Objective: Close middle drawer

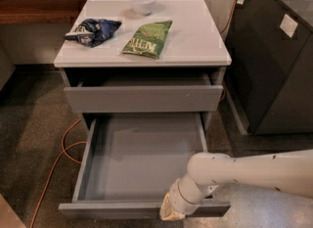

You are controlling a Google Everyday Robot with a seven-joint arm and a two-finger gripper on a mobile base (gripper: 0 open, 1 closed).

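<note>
The middle drawer (pixel 142 153) of the grey cabinet is pulled far out, an empty shallow grey tray with thin side walls. Its flat front (pixel 112 209) runs along the bottom of the view. My white arm comes in from the right. The gripper (pixel 172 214) sits at the drawer's front edge, right of centre, low against the front panel. Its end is mostly hidden behind a pale wrist cover. The top drawer (pixel 143 98), with a small pale speck, stands slightly open above. The lowest drawer is hidden.
On the white cabinet top (pixel 195 41) lie a dark blue chip bag (pixel 92 30), a green chip bag (pixel 147 38) and a white bowl (pixel 143 2). A dark grey cabinet (pixel 274 65) stands to the right. An orange cable (pixel 58 163) runs on the floor at left.
</note>
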